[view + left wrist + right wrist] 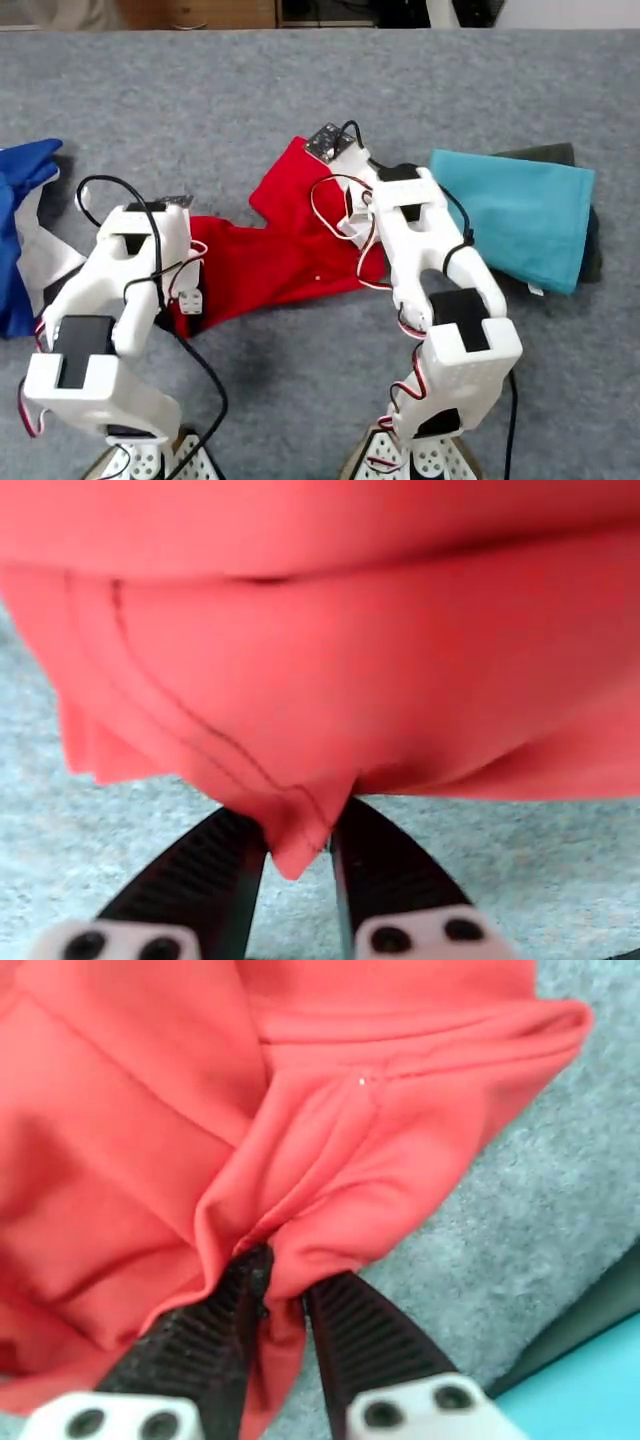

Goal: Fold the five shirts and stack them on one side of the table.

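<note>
Grey tabletop [300, 90] lies bare across the far half and in the near strip between the arm bases, so I have room there. At the left edge a blue shirt [22, 180] lies against a white shirt [50, 255]; at the right a folded teal shirt [515, 215] rests on a dark shirt [575, 155]. The red shirt [265, 255] sprawls rumpled between the two piles. Both arms crouch low over it. My left gripper [298, 832] is closed on a hem corner (stitching visible up close) and the right gripper [288, 1275] is clamped on a bunched fold. From above I get the outline; the wrist cameras give me the pinches.
</note>
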You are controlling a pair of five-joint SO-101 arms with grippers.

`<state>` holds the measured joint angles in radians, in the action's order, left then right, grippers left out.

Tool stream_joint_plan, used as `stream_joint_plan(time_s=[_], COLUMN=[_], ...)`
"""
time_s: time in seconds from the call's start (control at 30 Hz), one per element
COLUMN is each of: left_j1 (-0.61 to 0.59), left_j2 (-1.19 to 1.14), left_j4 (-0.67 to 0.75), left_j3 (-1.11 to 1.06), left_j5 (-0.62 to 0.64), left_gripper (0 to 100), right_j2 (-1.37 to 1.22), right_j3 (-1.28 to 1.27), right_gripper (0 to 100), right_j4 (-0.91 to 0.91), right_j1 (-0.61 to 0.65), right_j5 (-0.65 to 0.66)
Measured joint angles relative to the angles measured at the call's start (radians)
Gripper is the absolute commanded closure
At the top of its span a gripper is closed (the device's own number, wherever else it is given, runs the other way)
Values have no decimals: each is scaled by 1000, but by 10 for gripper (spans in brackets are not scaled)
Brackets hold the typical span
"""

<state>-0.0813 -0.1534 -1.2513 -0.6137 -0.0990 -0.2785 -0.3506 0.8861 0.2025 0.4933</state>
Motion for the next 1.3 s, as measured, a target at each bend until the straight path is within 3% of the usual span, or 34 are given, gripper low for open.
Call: stream_joint_plan(time_s=[0.2,0.53,0.77,0.83,1.03,1.3], left_j1=[-3,-3,-141,-198,-313,-428], left_j2=[35,322,539,601,764,873], left_j4=[-124,-427,-491,-491,-496,-496], left_j3=[140,344,364,364,364,353], left_j5=[2,3,3,3,-64,-137], left_gripper=[982,982,982,982,982,982], right_j2=[0,109,417,502,686,710], right_j3=[0,-2,-5,-5,-5,-5], right_gripper=[997,995,749,736,747,942], right_j4=[0,72,249,301,368,350], right_j1=[0,5,-12,-15,-35,71], right_j5=[0,21,31,31,29,26])
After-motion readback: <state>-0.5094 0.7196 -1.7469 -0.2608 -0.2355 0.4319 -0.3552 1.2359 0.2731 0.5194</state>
